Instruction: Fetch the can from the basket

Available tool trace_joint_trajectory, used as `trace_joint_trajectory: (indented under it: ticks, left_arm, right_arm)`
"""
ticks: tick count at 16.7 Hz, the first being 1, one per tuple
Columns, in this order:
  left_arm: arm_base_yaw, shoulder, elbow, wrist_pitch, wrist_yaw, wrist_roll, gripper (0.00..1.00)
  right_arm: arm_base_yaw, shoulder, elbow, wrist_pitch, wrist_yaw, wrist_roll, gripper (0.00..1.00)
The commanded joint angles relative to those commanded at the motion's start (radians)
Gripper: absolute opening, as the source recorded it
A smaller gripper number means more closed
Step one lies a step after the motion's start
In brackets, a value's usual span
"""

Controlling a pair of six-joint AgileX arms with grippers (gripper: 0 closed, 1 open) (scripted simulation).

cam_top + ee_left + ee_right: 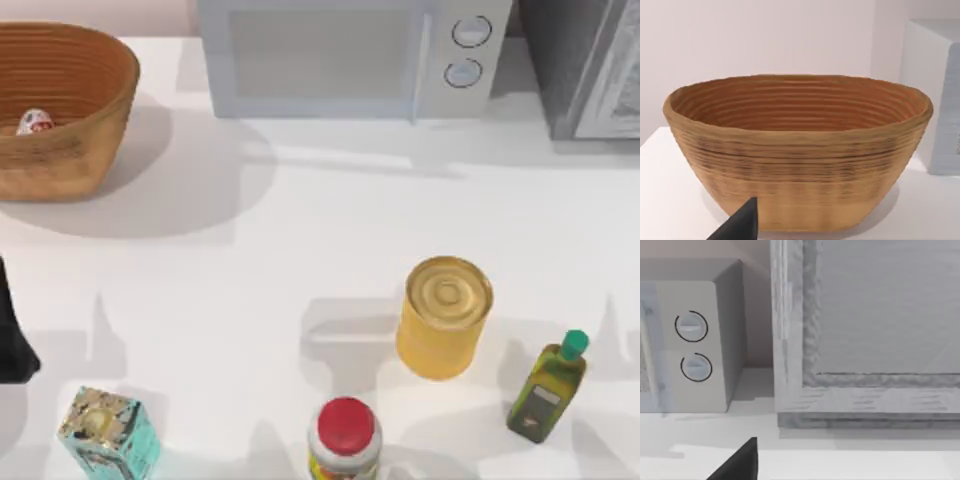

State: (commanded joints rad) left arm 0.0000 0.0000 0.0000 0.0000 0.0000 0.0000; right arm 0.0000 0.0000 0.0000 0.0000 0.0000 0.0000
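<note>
Top view: the basket (62, 105) sits at the far left corner of the surface (300, 260), and the can (35, 122) lies inside it, low against the wall.
Left end effector: a dark finger tip (740, 225) pokes into the left wrist view, short of the basket (797, 150), which stands straight ahead of it; a dark piece of the left arm (12, 335) shows at the left edge of the top view, nearer than the basket. I cannot tell whether the fingers are apart or together.
Right end effector: a dark finger tip (737, 462) shows in the right wrist view, facing the microwave (687, 340) and a grey cabinet (865, 340); fingers apart or together, cannot tell.
Other items: yellow can (443, 316), red-lidded jar (344, 438), green-capped bottle (547, 388) and teal carton (107, 432), all well apart from the basket.
</note>
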Motion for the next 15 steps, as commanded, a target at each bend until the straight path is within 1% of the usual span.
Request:
trace_joint_trajectory:
  ticks: [4,7,11,15]
  left_arm:
    - [0.001,0.027,0.027,-0.016,0.001,0.001,1.00]
    - [0.004,0.141,0.139,-0.080,0.004,0.007,1.00]
    - [0.011,0.406,0.400,-0.228,0.011,0.019,1.00]
    - [0.022,0.767,0.752,-0.427,0.021,0.034,1.00]
  right_arm:
    - [0.000,0.000,0.000,0.000,0.000,0.000,1.00]
    - [0.000,0.000,0.000,0.000,0.000,0.000,1.00]
    - [0.000,0.000,0.000,0.000,0.000,0.000,1.00]
    - [0.000,0.000,0.000,0.000,0.000,0.000,1.00]
